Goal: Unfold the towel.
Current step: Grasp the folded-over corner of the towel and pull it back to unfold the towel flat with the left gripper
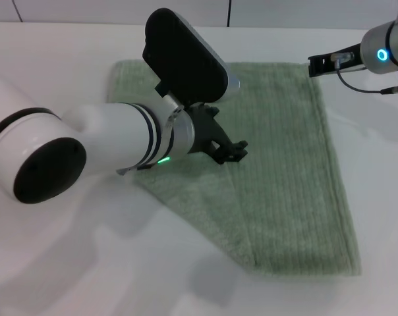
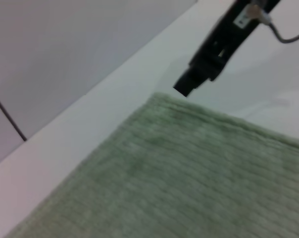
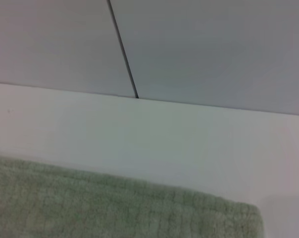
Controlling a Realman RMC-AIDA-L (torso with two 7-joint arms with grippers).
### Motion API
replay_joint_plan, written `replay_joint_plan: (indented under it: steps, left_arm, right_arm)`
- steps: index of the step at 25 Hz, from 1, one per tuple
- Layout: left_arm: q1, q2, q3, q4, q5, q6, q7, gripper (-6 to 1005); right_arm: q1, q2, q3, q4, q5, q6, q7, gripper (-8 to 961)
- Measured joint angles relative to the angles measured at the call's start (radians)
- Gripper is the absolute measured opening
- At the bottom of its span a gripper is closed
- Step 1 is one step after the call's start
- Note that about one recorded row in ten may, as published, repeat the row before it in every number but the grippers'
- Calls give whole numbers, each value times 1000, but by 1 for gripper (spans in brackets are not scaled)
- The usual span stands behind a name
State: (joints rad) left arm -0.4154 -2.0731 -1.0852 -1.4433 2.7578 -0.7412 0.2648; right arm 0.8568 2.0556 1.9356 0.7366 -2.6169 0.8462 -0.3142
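Towel [image 1: 284, 178] flat on table [image 1: 67, 263], filling my head view from centre out toward 4 o'clock. Folded flap along towel's 9 o'clock side; fold edge slants from centre down toward 5 o'clock. Left gripper [image 1: 230, 150] over towel at its middle, arm coming in from 9 o'clock, above flap. Right gripper [image 1: 315, 65] at 1 o'clock, just beside towel's far right corner, off the cloth as far as I can tell. Wall [image 3: 189, 44] behind table at 12 o'clock.
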Motion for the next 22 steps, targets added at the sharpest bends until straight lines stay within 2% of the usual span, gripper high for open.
replay_joint_plan:
  steps: [6, 10, 22]
  left_arm:
    - [-54, 1, 1, 112, 0, 92, -39, 783]
    - [-93, 0, 1, 164, -1, 95, -72, 783]
    - [-127, 0, -3, 217, -6, 85, -94, 782]
  right_arm:
    - [2, 0, 0, -1, 0, -1, 0, -2]
    - [2, 0, 0, -5, 0, -4, -1, -2]
    - [2, 0, -1, -19, 0, -16, -15, -1]
